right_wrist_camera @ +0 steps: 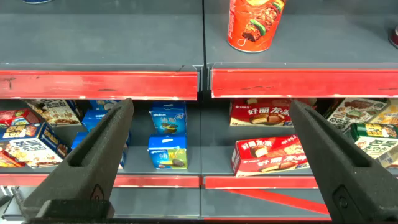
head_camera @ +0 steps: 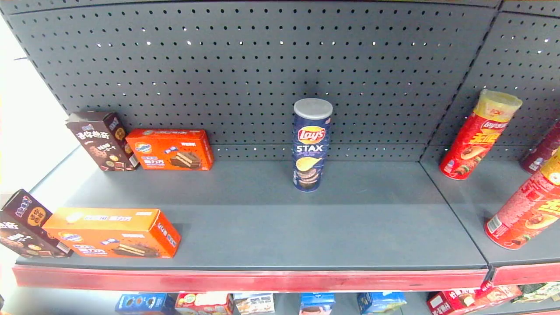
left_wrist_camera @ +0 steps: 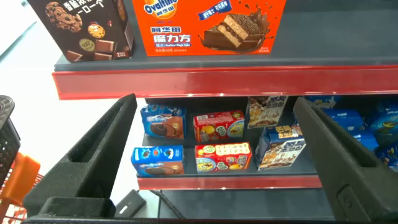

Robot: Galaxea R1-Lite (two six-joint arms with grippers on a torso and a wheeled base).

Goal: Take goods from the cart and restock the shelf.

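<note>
Shelf (head_camera: 350,218); left pincer (left_wrist_camera: 214,102), right pincer (right_wrist_camera: 211,102) agape, empty.

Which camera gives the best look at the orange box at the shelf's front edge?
The head view: the whole orange box lies in frame, top and front face. The left wrist view shows its front face up close, cut off at the top. The right wrist view faces the shelf section with a red can.

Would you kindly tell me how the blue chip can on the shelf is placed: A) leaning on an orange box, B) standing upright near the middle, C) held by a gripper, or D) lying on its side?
B: the blue chip can stands upright on the grey shelf, touching nothing else.
</note>
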